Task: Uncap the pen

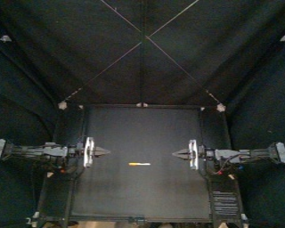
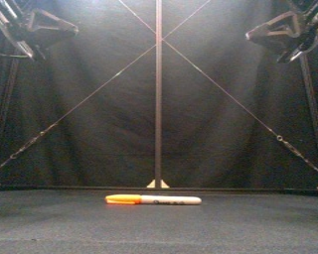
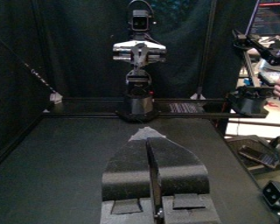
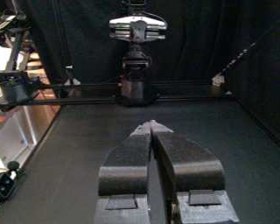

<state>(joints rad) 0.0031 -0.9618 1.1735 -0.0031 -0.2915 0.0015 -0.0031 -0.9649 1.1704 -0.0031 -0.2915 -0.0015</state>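
In the top view the pen (image 1: 138, 165) is showing too small to tell its capped end. In the front view its print is blurring past reading, and the upper corners are cutting off the left arm (image 2: 16, 25) and right arm (image 2: 292, 28).

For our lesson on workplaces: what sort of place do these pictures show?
Probably a robot test booth: black curtains enclose a small black table where the left gripper and right gripper face one pen.
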